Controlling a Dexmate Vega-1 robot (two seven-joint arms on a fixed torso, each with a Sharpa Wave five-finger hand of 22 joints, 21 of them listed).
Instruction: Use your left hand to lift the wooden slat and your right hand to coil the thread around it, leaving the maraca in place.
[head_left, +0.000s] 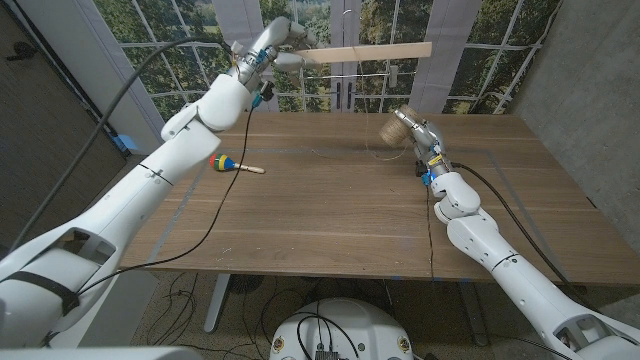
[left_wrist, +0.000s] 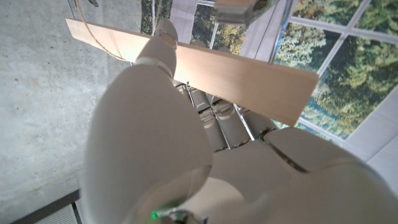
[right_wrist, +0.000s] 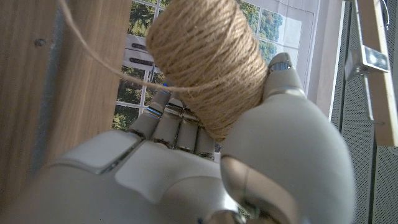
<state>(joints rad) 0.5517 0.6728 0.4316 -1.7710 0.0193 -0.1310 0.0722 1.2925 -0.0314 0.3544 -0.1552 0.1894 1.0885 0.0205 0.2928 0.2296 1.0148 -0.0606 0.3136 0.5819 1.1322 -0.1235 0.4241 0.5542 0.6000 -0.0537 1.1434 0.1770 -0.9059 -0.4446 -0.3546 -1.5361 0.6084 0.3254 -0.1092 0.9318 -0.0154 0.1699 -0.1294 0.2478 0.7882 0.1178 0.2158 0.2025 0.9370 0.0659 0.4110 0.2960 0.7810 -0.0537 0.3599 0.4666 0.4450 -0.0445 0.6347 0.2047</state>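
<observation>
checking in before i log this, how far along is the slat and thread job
Done: the left hand holds the wooden slat lifted above the table. In hand: the right hand grips the thread spool, a strand trailing off it. Left: no clear coils on the slat yet. The maraca lies on the table.

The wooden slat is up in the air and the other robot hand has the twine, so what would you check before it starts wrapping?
1. Left robot hand grips the wooden slat, lifted above the table: ok.
2. Right robot hand holds the spool of thread: ok.
3. Loose strand leads off the spool: ok.
4. Thread already running to the slat: a strand shows near its middle, whether it is attached: cannot tell.
5. Maraca lies on the table, apart from both hands: ok.
</observation>
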